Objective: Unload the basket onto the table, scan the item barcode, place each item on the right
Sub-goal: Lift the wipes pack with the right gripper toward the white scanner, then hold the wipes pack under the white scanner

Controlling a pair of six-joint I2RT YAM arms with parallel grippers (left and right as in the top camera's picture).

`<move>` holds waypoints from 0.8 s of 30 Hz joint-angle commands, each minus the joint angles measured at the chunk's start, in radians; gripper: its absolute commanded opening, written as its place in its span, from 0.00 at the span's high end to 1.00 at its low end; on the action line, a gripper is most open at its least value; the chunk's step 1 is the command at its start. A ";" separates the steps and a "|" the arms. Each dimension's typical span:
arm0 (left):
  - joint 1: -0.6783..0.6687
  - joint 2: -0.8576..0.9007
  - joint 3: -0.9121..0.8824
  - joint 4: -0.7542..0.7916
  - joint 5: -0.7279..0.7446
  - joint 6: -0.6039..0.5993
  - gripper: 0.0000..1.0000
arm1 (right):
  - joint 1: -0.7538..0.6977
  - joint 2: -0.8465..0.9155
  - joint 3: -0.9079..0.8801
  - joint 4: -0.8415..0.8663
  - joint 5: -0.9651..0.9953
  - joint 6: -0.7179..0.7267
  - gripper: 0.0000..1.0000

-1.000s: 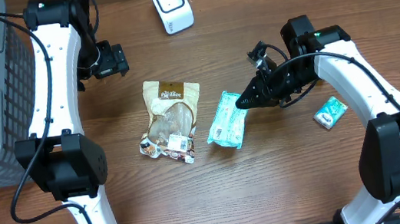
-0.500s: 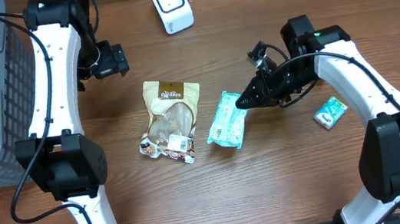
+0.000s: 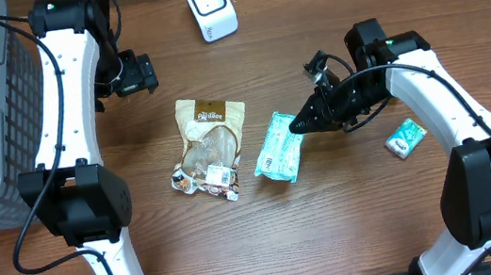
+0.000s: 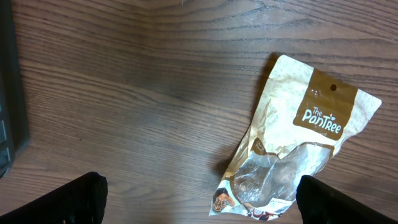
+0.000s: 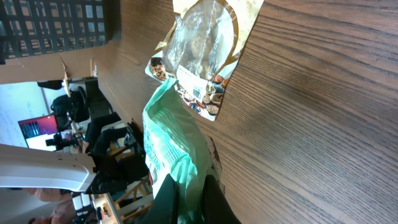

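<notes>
Two arms on this rig, and only one is doing any work. The right end effector [image 3: 299, 123] is pinched closed on the edge of the flat mint-green plastic packet [image 3: 279, 146]. In the wrist view the green film runs right in between the fingers [image 5: 163, 198]. The rest of the packet is hanging in the air above the brown wooden desk [image 3: 381, 224].

The packet hangs well apart from the white boxy barcode scanner [image 3: 210, 7], on the robot's side of it and a little to the right. The tan paper snack pouch with a brown label [image 3: 211, 147] is also on the robot's side of the scanner, just beside the packet. The left end effector [image 3: 128, 74] hangs to the left of the scanner with its jaws spread wide, holding nothing.

My worries from here:
- It's a thin edge grip on floppy film. I'd guess the packet could slide out on the way to the scanner, or droop so the barcode never faces the scanner.
- I can't tell which face has the code, so it may arrive the wrong way up.
- With the pouch that close, a low drag toward the scanner could shove it along too.
</notes>
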 commanded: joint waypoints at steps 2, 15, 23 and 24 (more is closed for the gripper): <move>-0.001 -0.013 0.014 0.002 -0.013 0.011 0.00 | 0.002 -0.029 0.016 0.001 -0.033 -0.002 0.96; -0.001 -0.013 0.014 0.002 -0.013 0.011 0.00 | 0.014 -0.029 0.331 -0.036 0.210 0.125 0.96; -0.001 -0.013 0.014 0.002 -0.013 0.011 0.01 | 0.063 -0.029 0.743 0.037 0.453 0.135 0.96; -0.001 -0.013 0.014 0.002 -0.013 0.011 0.00 | 0.079 -0.029 0.772 0.077 0.518 0.134 0.96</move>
